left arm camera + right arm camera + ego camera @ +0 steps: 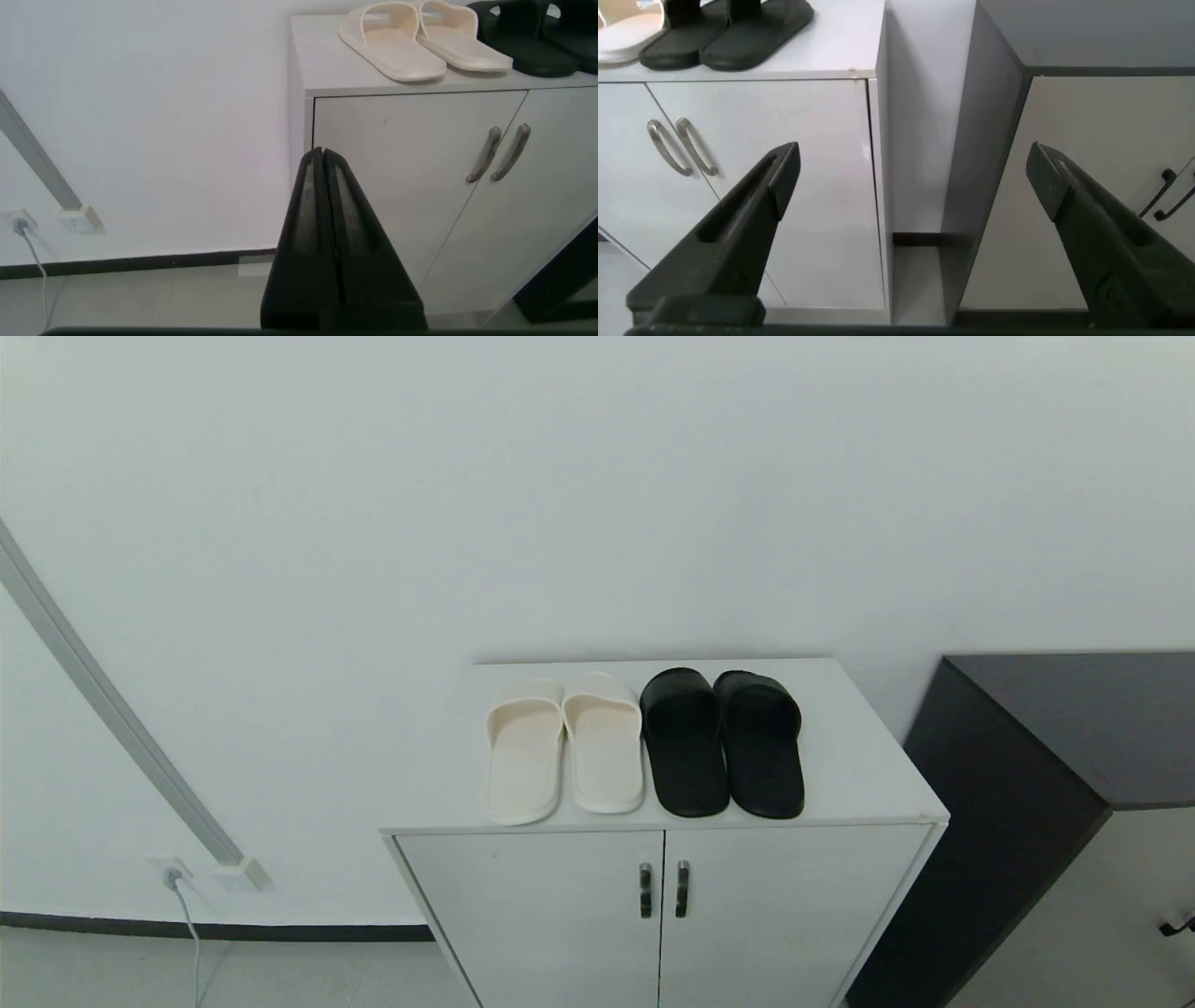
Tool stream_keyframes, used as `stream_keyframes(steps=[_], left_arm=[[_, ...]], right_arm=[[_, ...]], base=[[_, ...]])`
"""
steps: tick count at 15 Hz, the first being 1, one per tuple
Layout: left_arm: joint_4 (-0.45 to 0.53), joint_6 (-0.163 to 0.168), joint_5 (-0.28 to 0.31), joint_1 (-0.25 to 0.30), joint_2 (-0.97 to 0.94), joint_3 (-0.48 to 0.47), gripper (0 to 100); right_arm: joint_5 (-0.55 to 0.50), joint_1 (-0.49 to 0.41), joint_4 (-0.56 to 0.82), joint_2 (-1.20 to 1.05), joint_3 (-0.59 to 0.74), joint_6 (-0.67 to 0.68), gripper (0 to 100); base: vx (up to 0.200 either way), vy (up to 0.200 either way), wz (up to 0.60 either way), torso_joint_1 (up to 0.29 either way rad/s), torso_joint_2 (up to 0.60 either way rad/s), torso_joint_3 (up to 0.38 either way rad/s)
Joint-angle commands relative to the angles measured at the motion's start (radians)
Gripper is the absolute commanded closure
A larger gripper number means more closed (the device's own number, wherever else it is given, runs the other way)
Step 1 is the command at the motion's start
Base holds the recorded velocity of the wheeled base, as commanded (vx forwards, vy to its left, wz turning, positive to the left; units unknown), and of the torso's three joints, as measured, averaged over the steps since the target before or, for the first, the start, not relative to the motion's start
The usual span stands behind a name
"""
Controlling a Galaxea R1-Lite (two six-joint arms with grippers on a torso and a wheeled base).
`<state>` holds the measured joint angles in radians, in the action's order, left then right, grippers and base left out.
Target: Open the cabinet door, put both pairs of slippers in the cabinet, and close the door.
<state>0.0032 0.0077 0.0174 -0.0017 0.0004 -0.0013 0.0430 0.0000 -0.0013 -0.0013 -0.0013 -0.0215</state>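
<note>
A white cabinet (868, 775) stands against the wall with both doors shut; two metal handles (663, 889) meet at the middle. On its top lie a cream pair of slippers (563, 747) on the left and a black pair (724, 742) on the right, side by side. In the left wrist view my left gripper (323, 163) is shut with nothing in it, low and left of the cabinet (411, 159), with the cream slippers (420, 37) above. In the right wrist view my right gripper (915, 163) is open, facing the gap beside the cabinet (785, 159); the black slippers (729, 33) lie above.
A dark cabinet (1027, 784) stands close to the right of the white one, with a narrow gap (915, 187) between them. A wall socket with a cable (173, 877) and a slanted trunking strip (103, 700) are on the left wall. Bare floor lies left of the cabinet.
</note>
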Motion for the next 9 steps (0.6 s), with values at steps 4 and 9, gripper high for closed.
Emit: stream_keyframes(steps=[4, 9], left_arm=[[0.0, 0.002, 0.001, 0.0, 0.0, 0.0, 100], [0.0, 0.0, 0.001, 0.0, 0.001, 0.0, 100]], right_arm=[[0.011, 0.0, 0.0, 0.001, 0.001, 0.0, 0], [0.018, 0.0, -0.002, 0.001, 0.0, -0.003, 0]], base=[[0.0, 0.0, 0.0, 0.0, 0.0, 0.0], [0.0, 0.0, 0.0, 0.0, 0.0, 0.0]])
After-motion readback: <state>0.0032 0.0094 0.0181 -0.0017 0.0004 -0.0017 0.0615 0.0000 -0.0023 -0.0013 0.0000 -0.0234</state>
